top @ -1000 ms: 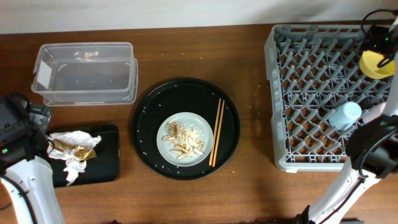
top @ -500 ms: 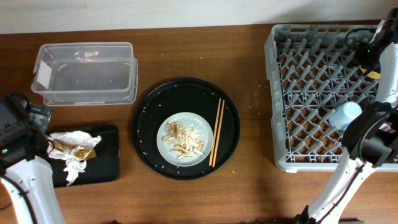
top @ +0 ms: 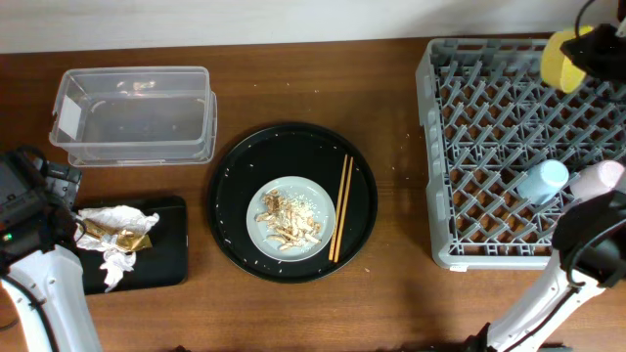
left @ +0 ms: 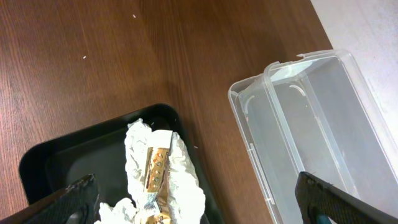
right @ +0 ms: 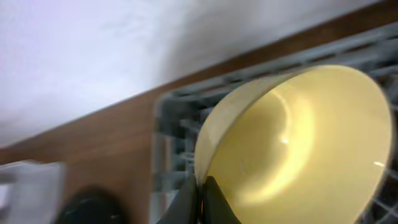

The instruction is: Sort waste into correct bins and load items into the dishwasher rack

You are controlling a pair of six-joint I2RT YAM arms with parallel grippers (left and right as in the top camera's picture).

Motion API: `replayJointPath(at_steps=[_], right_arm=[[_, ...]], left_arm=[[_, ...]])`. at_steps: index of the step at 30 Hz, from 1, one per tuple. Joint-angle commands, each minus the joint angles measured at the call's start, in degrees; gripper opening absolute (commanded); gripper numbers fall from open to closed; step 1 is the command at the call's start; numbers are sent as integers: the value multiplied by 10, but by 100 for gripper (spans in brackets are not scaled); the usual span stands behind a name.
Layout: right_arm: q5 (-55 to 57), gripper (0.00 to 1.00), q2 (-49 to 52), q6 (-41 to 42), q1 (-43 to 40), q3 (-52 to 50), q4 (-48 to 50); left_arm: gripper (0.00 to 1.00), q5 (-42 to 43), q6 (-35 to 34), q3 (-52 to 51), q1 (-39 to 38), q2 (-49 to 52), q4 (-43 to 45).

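Gripping one yellow bowl above the rack with two cups, the right gripper is clenched; left gripper gapes

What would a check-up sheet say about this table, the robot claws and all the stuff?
Surface: brown wooden table, few crumbs.
Job's things: napkin and wrapper in shallow black tray; clear tub looks empty; food scraps on plate, chopsticks beside it; blue cup and pink cup in rack.
Clutter: round black tray under plate.
Claws: left claw open, empty; right claw pinches yellow bowl over rack.
Cables: thin black cable near bowl.
Surroundings: pale wall behind.
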Motion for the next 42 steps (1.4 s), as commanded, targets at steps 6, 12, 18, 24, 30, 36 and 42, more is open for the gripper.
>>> replayJointPath(at_steps=[6, 12, 18, 24, 30, 36, 42], right_arm=[[-157, 4, 61, -33, -14, 4, -20], [-168, 4, 141, -23, -51, 4, -9], [-156, 4, 147, -25, -104, 4, -14], [-106, 29, 135, 38, -151, 6, -55], [37, 41, 0, 105, -203, 6, -95], [157, 43, 1, 107, -52, 3, -68], [430, 33, 53, 173, 64, 3, -45]], left_arm=[[99, -2, 7, 2, 1, -2, 1], [99, -2, 7, 2, 1, -2, 1], [99, -2, 7, 2, 1, -2, 1], [99, -2, 7, 2, 1, -2, 1], [99, -2, 7, 2, 1, -2, 1], [99, -2, 7, 2, 1, -2, 1], [99, -2, 7, 2, 1, -2, 1]])
